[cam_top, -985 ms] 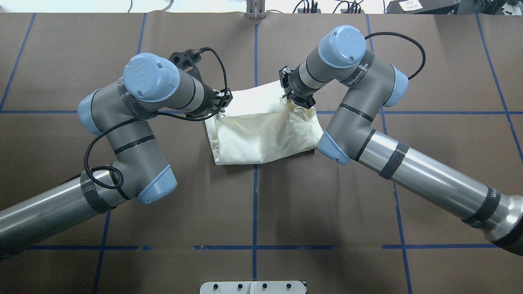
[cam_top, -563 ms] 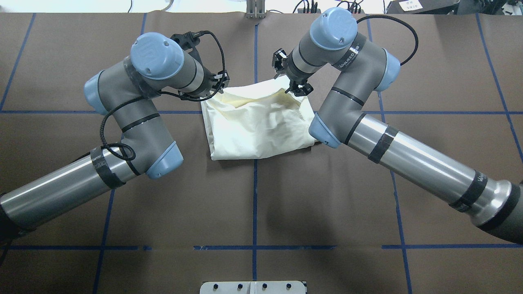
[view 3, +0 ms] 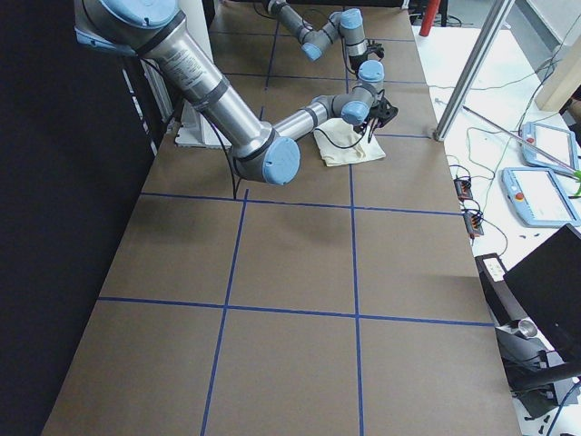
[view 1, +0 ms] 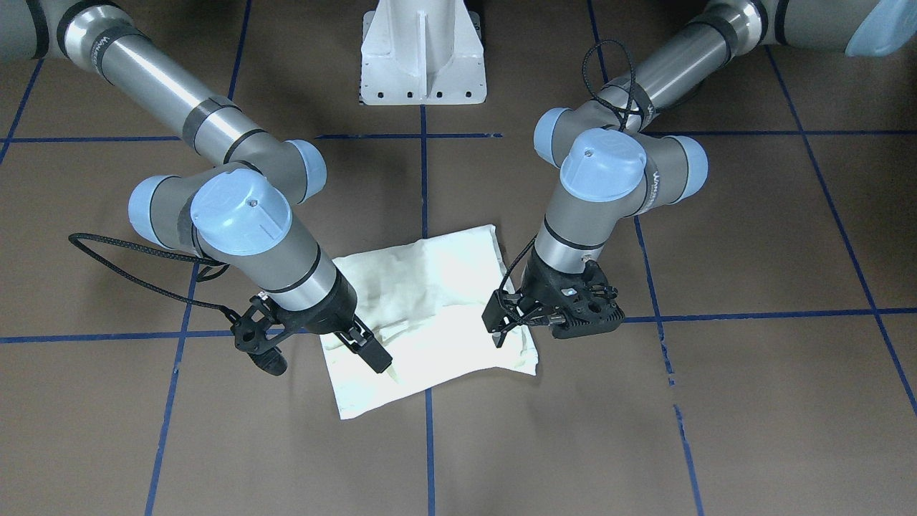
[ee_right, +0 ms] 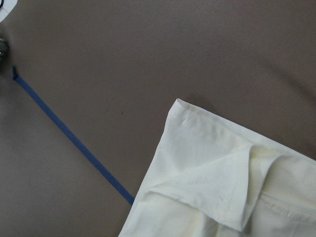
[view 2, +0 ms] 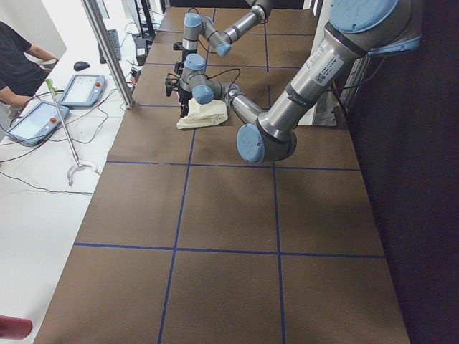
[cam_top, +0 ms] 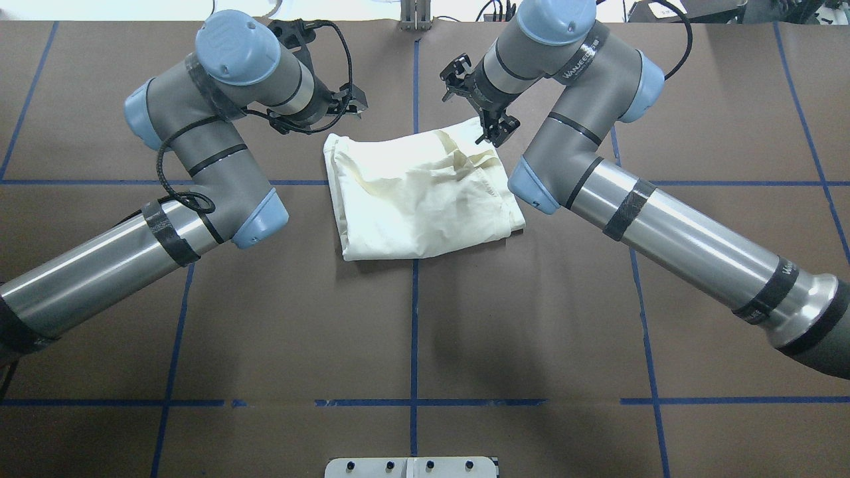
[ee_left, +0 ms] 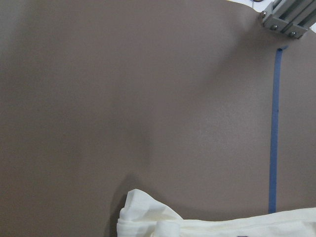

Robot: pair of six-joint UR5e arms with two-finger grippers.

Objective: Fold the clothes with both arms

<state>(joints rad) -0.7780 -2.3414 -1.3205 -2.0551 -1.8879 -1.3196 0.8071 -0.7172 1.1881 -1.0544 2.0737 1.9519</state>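
The clothes are one cream-white shirt [cam_top: 418, 199], lying folded into a rough rectangle at the table's middle with its plain side up [view 1: 430, 287]. No print shows. My left gripper [cam_top: 354, 101] hovers just beyond the shirt's far left corner, open and empty [view 1: 505, 326]. Above the far right corner my right gripper [cam_top: 493, 131] is also open and holds nothing [view 1: 383, 362]. The left wrist view shows one corner of the shirt [ee_left: 163, 224] lying free on the table. The right wrist view shows another free corner [ee_right: 217, 182].
Brown table cover with blue tape grid lines [cam_top: 414, 318]. The white pedestal base [view 1: 423, 57] stands at the robot's side. A metal bracket [cam_top: 415, 16] and cables sit at the far edge. A person [view 2: 18, 57] and tablets [view 3: 536, 195] are off the table.
Both grippers carried the shirt's upper edge toward the far side, laid it flat, let go and drew back beyond the far edge. The shirt now lies wider and flatter.
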